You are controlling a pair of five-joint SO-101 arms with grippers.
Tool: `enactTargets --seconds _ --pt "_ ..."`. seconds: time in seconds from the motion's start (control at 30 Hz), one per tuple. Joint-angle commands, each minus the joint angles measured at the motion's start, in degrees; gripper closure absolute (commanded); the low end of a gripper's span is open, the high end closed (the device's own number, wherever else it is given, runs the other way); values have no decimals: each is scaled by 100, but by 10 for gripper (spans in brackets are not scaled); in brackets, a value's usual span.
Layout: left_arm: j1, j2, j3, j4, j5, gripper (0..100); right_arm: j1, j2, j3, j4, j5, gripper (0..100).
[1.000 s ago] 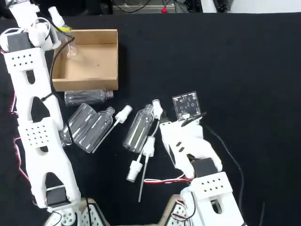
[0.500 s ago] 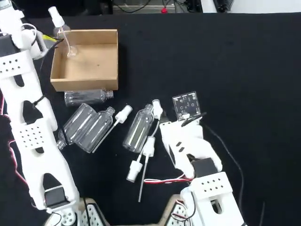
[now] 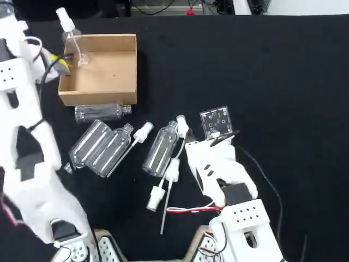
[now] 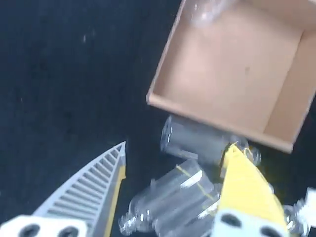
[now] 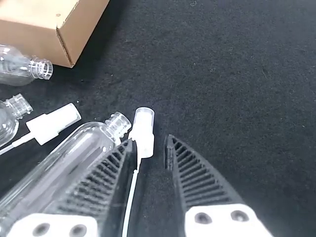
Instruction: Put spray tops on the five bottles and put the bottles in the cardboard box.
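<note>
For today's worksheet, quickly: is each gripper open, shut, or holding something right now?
Left gripper: open, holding nothing.
Right gripper: open, fingertips either side of a spray top, not clamped on it.

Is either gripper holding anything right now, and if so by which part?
Nothing is held. The left gripper is open beside the box's left edge. The right gripper is open, with a spray top between its fingertips, not clamped.

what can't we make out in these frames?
- Boxed bottle: left wrist view, blurred and cut by the picture's edge; how it sits is unreadable.
- Small clear piece beside the left arm: high view, too small to identify.
- Loose bottle beside the right gripper: right wrist view, base hidden behind a finger and the edge.
</note>
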Motion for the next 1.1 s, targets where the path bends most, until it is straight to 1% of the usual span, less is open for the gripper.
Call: enactTargets --seconds 0.0,0.07,0.2,0.3,0.37,0.5,0.6,0.67,0.77,0.8,0.87,0.97,1.07 --pt "-48 -1196 1692 -457 18 700 123 -48 -40 -149 -44 900" --pt "-40 -1732 2659 -897 18 700 114 -48 22 -158 -35 900" --pt "4 -2884 4646 -2057 18 700 105 -48 242 -510 -9 900" --pt "4 -3789 5666 -2629 9 700 105 -48 268 -536 -9 900" --pt "4 -4316 6141 -2831 9 700 97 -48 233 -413 -26 900" --pt "13 -5055 6897 -2936 18 700 97 -48 13 -53 -53 900" --pt "145 -5160 7319 -2927 -62 700 97 -48 -215 273 -53 900" --pt "374 -5143 7530 -2884 -396 697 79 -48 -295 378 -53 900" --pt "840 -5178 7793 -2866 -993 696 -141 -40 -321 422 -53 899" --pt "963 -5196 7855 -2857 -1160 696 -202 -4 -365 484 -53 899" --pt "1165 -5196 7802 -2593 -1424 696 -255 -4 -426 624 -53 899" --pt "1314 -5152 7582 -2136 -1556 695 -264 -13 -479 651 -53 899" --pt "1305 -5134 7556 -2277 -1556 686 -273 -13 -453 651 -53 899"
